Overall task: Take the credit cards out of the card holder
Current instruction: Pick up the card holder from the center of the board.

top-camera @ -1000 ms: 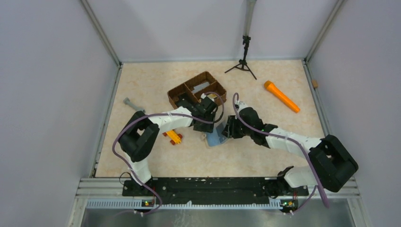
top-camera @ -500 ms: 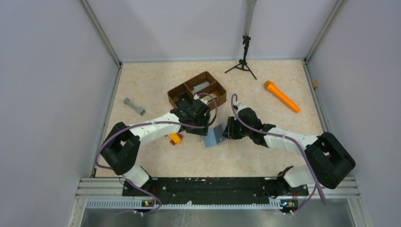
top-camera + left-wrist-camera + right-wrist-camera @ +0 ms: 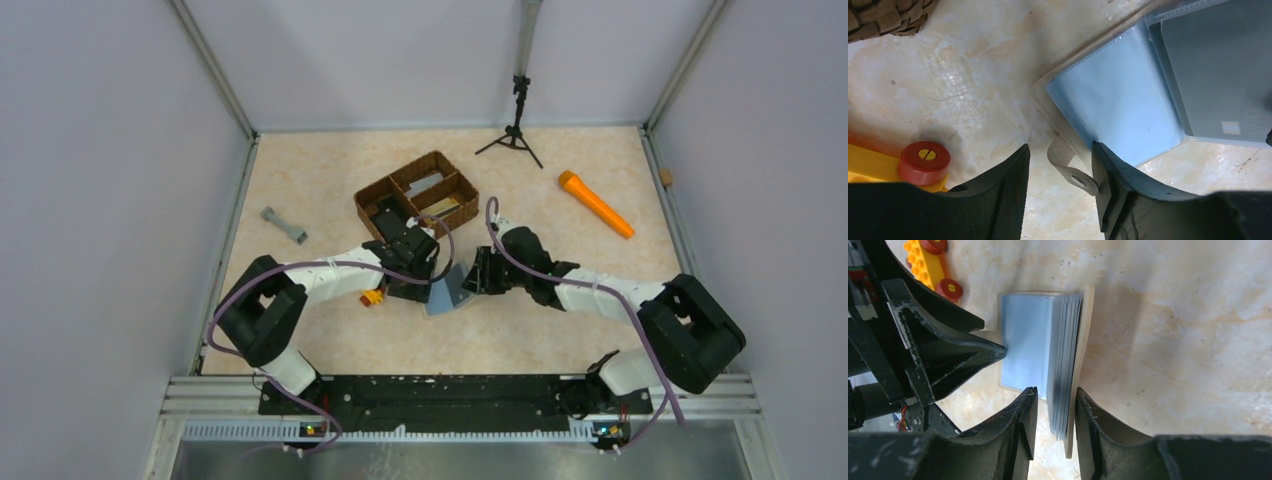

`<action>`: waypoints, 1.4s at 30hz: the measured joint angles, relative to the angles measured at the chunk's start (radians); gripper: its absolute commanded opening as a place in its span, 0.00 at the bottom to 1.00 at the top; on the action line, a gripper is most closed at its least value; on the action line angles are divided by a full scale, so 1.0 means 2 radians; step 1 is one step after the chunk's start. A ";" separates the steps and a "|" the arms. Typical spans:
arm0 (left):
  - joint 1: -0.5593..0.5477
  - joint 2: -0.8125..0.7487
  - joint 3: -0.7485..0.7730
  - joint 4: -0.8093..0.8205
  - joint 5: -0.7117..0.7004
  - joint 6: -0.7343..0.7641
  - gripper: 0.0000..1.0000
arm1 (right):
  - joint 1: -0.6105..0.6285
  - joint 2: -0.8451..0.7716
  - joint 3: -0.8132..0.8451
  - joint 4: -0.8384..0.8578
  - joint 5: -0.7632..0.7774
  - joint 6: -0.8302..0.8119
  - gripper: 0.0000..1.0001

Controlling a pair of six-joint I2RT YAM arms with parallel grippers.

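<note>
While the card holder (image 3: 447, 292) is lying opened on the bench (image 3: 330, 170) between the two arms, both sets of fingers are crowding it from either side. It is sitting just in front of the wicker tray (image 3: 395, 176), with a yellow toy (image 3: 372, 296) just beside it on its left.

Left wrist view: the left fingers (image 3: 1003, 195) are standing apart and gripping nothing. The holder's beige strap tab (image 3: 1068, 162) with its stud (image 3: 1078, 181) is lying in the gap between them. One finger is sitting against the holder's near corner; the other is well clear of it, over bare bench beside the toy's red wheel (image 3: 924, 159). The pale blue inside is facing up, and a greyish sleeve is lying over its far half.

Right wrist view: the right fingers (image 3: 1020, 435) are straddling the raised half of the holder, that is, the fanned clear sleeves plus the beige cover, standing on edge. One finger is touching the cover side. The other is showing a thin sliver of gap at the sleeve side, so I cannot tell whether they are actually clamping it. The other half is lying flat, with a left fingertip just reaching its far edge.

What the sleeves are holding cannot be told.
</note>
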 measured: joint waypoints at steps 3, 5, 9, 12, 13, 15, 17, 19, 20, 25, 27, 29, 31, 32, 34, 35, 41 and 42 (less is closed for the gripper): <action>0.000 0.001 -0.003 0.002 0.000 0.001 0.49 | 0.000 0.009 0.000 0.015 -0.011 0.008 0.30; -0.001 0.001 -0.004 0.006 0.000 0.001 0.48 | 0.000 0.018 0.000 0.026 -0.020 0.013 0.30; -0.002 0.001 -0.007 0.011 0.001 0.001 0.45 | 0.000 0.032 -0.003 0.043 -0.034 0.022 0.36; -0.002 0.001 -0.010 0.018 0.005 0.001 0.45 | 0.000 0.040 -0.004 0.048 -0.041 0.025 0.19; -0.002 0.001 -0.011 0.020 0.006 0.001 0.45 | -0.001 0.041 -0.004 0.049 -0.043 0.025 0.15; -0.002 0.001 -0.012 0.023 0.008 0.001 0.45 | -0.001 0.043 -0.004 0.047 -0.042 0.024 0.04; -0.002 -0.002 -0.016 0.027 0.007 0.001 0.43 | -0.003 0.043 -0.004 0.044 -0.038 0.025 0.02; -0.002 -0.011 -0.025 0.033 0.005 0.001 0.42 | -0.003 0.039 -0.004 0.038 -0.035 0.025 0.02; -0.002 -0.018 -0.031 0.035 0.005 0.000 0.44 | -0.004 0.034 -0.007 0.037 -0.035 0.025 0.02; -0.002 -0.083 -0.070 0.036 -0.006 -0.005 0.74 | -0.015 -0.037 -0.038 0.034 -0.043 0.031 0.02; -0.002 -0.126 -0.090 0.039 -0.006 -0.011 0.83 | -0.020 -0.064 -0.046 0.036 -0.048 0.036 0.02; 0.000 -0.181 -0.116 0.054 -0.001 -0.021 0.92 | -0.023 -0.090 -0.054 0.044 -0.056 0.043 0.02; 0.010 -0.245 -0.152 0.088 0.022 -0.032 0.98 | -0.024 -0.114 -0.065 0.055 -0.066 0.054 0.02; 0.017 -0.276 -0.170 0.104 0.039 -0.039 0.99 | -0.025 -0.123 -0.069 0.060 -0.070 0.059 0.02; 0.035 -0.323 -0.203 0.141 0.072 -0.054 0.99 | -0.026 -0.140 -0.079 0.072 -0.079 0.070 0.02; 0.049 -0.348 -0.225 0.168 0.092 -0.067 0.99 | -0.027 -0.148 -0.082 0.074 -0.083 0.075 0.02; 0.092 -0.427 -0.299 0.264 0.169 -0.142 0.99 | -0.030 -0.213 -0.096 0.090 -0.095 0.115 0.01; 0.093 -0.433 -0.303 0.281 0.180 -0.158 0.99 | -0.031 -0.223 -0.098 0.096 -0.095 0.121 0.01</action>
